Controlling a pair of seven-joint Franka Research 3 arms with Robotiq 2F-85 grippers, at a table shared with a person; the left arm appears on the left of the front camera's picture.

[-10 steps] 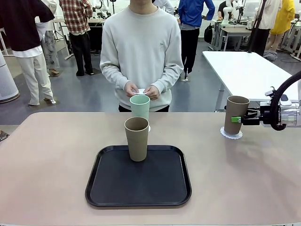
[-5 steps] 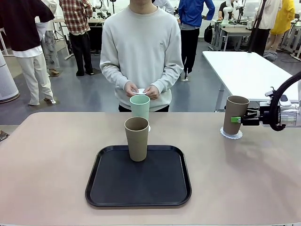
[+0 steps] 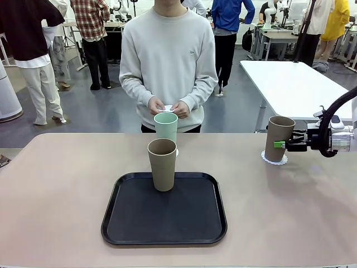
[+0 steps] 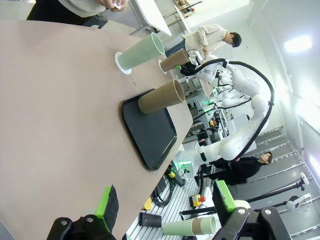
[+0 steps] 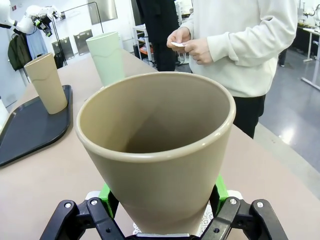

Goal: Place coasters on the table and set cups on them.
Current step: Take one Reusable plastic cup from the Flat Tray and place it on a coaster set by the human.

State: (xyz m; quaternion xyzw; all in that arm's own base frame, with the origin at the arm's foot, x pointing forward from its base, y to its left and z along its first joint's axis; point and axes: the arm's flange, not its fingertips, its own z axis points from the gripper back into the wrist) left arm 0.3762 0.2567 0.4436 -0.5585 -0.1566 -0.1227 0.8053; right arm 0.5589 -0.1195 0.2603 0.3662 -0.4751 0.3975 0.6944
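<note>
Front view: 3 cups. Right pincer [image 3: 281, 144] is clamping 1 tan cup [image 3: 278, 137] on right coaster [image 3: 274, 159]. Mint cup [image 3: 165, 127] is sitting on 2nd coaster [image 4: 120, 62], and other tan cup [image 3: 162, 164] is standing in tray [image 3: 128, 223]. Left pincer [image 4: 165, 200] is gaping, empty.

We see the tall tapered tan-brown cup at the right [image 3: 278, 135], the tan-brown cup in the middle [image 3: 162, 164] & the pale mint green cup [image 3: 165, 127]: all 3 smooth & matt. The small white lacy round coaster [image 3: 274, 161] looks like thin paper. The black rounded-square tray [image 3: 139, 223] is smooth, w/ a bit of shine at the rim. The wide beige table [image 3: 56, 190] is matt. The white table farther back [image 3: 290, 84] is glossy. The person's pale grey top [image 3: 167, 56] is soft cloth.
</note>
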